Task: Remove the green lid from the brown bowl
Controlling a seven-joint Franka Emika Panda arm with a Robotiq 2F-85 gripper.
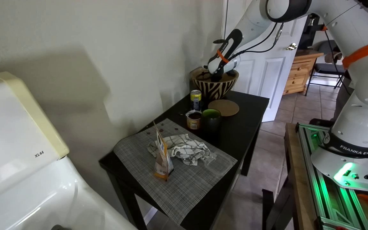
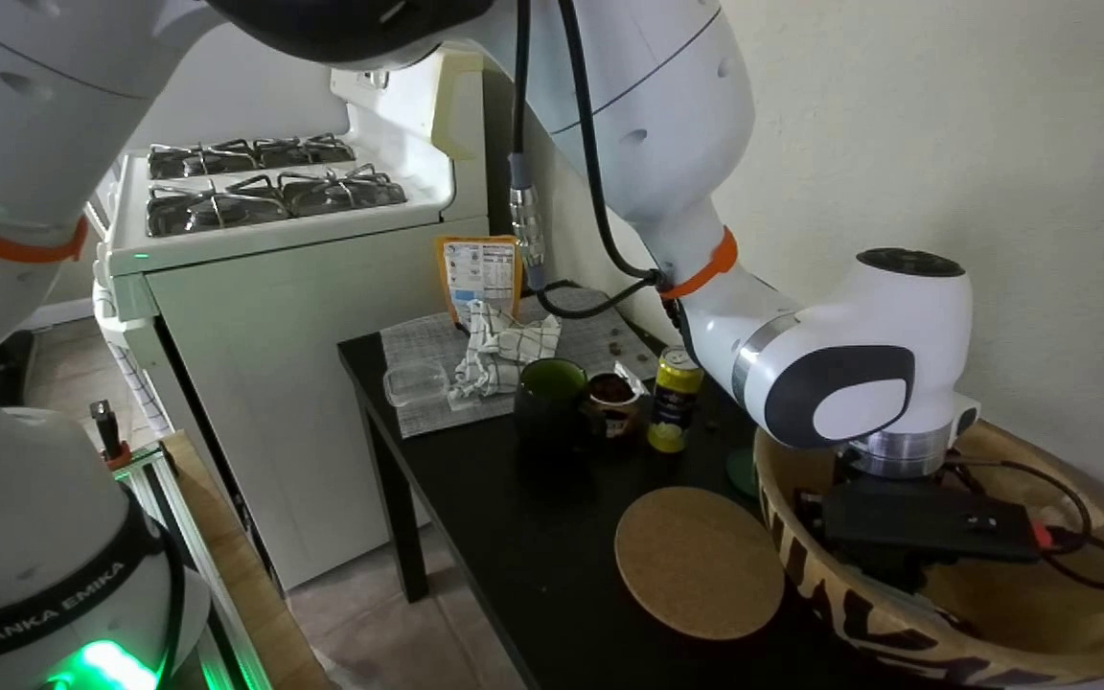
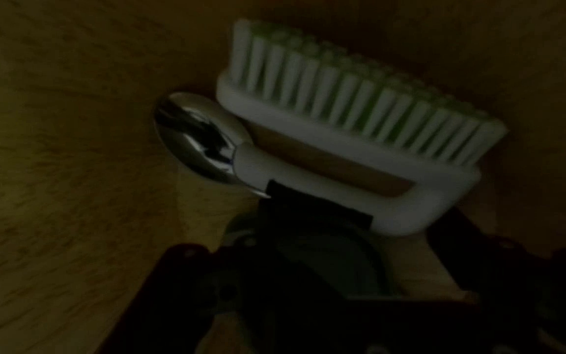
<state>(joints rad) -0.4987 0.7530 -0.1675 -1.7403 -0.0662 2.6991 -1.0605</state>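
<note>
FRANKA EMIKA, bold round the base of the white arm [image 2: 677, 125], which dips into the zebra-striped brown bowl [image 1: 216, 88] at the bench's [image 2: 542, 537] corner by the wall [image 1: 145, 41] and door [image 1: 273, 67]. Down in the gloom, the tool [image 3: 391, 231] has its fingers apart; close by, inside the bowl, what looks like the green lid [image 3: 337, 260], crowded by a white scrub brush [image 3: 352, 132] and shiny metal spoon [image 3: 189, 130]. Just beside the bowl, a round cork trivet [image 2: 701, 561]; along the wall edge, a half-hidden green disc [image 2: 742, 471] and yellow can [image 2: 675, 379], print too small. Then foil-topped cup [image 2: 614, 407], green mug [image 2: 552, 393]! Toward the far short edge, woven placemat [image 1: 177, 191], checked towel [image 1: 187, 150], upright pouch [image 2: 480, 273]. Past that, the white stove [image 1: 11, 127]: XL44!
</note>
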